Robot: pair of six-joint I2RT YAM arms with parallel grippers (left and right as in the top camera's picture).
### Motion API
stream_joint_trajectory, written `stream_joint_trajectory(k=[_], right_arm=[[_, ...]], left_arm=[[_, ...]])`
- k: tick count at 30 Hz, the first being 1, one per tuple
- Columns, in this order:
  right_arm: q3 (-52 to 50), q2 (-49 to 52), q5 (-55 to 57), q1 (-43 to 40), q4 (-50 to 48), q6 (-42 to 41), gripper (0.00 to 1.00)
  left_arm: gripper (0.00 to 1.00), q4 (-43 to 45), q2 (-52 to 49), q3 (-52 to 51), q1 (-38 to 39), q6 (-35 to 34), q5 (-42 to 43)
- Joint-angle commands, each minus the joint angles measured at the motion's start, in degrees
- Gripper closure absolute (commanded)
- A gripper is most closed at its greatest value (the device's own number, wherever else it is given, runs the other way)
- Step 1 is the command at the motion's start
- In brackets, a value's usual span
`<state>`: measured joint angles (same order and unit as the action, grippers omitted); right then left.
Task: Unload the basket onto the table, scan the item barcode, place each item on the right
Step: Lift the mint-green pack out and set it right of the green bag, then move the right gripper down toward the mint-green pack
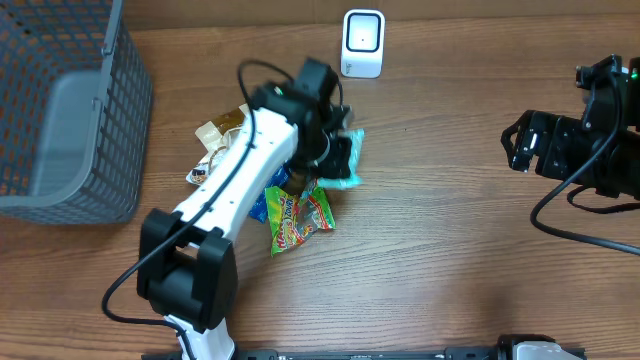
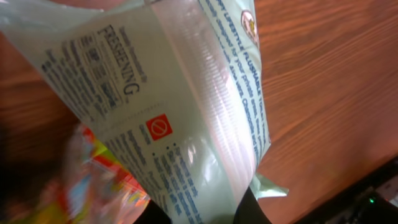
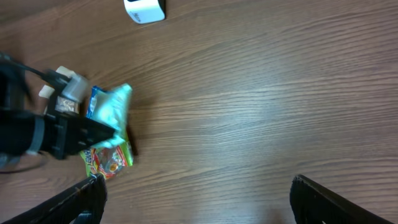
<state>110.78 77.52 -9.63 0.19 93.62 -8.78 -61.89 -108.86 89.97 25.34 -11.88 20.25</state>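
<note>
Item: pouch (image 2: 186,112), pale green and glossy, with a ribbed shiny strip down its middle.
Print I can read: "FRESHENING" and "FLUSHABLE", plus a red square no-symbol. The small text is too fine to read.
Location: above the sweet packets (image 1: 300,222) on the counter (image 1: 450,250), near the white scanner (image 1: 362,42).
Left jaws: clamped on the pouch's edge.
Right jaws: spread wide, empty, well apart from it.
</note>
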Motion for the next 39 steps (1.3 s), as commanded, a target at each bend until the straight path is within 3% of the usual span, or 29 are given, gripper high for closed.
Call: stream_joint_trajectory(k=[1, 6, 9, 11, 15, 17, 22, 27, 35, 39], right_arm=[[0.61, -0.26, 0.61, 0.07, -0.48, -0.24, 0.05], [0.61, -0.04, 0.59, 0.07, -0.50, -0.26, 0.04], [0.61, 0.07, 0.59, 0.07, -0.50, -0.24, 0.04], [0.61, 0.28, 0.59, 0.07, -0.59, -0.28, 0.04], [0.59, 1.03, 0.57, 0.07, -0.98, -1.77, 0.05], [0.59, 1.66, 0.28, 0.07, -0.79, -1.75, 0.05], [0.57, 4.22, -2.16, 0.09, 0.31, -1.73, 0.04], [0.55, 7.63, -3.58, 0.09, 1.81, -1.01, 0.04], [-3.56, 12.33, -14.69, 0.20, 0.31, 12.37, 0.02], [-10.10, 13.27, -18.60, 0.92, -4.61, 17.81, 0.02]], left_arm=[[0.96, 5.75, 0.87, -7.56, 1.60, -3.78, 3.82], [0.96, 14.80, 0.87, -15.47, 2.91, -7.10, 3.82], [0.89, 16.31, 0.87, -16.61, 3.19, -8.81, 3.82], [0.80, 16.31, 0.87, -16.61, 3.21, -8.81, 3.87], [0.47, 16.28, 0.87, -16.61, 3.17, -8.74, 4.94], [0.43, 16.28, 0.87, -16.59, 3.19, -8.72, 5.35], [0.41, 14.62, 0.90, -13.79, 2.25, -7.48, 5.31], [0.43, 4.87, 0.90, -2.69, -2.32, -4.83, 3.04], [0.43, -6.71, 0.90, 18.93, -14.53, -3.32, 1.88], [0.35, -9.86, 0.90, 26.67, -18.45, -1.77, 1.84]])
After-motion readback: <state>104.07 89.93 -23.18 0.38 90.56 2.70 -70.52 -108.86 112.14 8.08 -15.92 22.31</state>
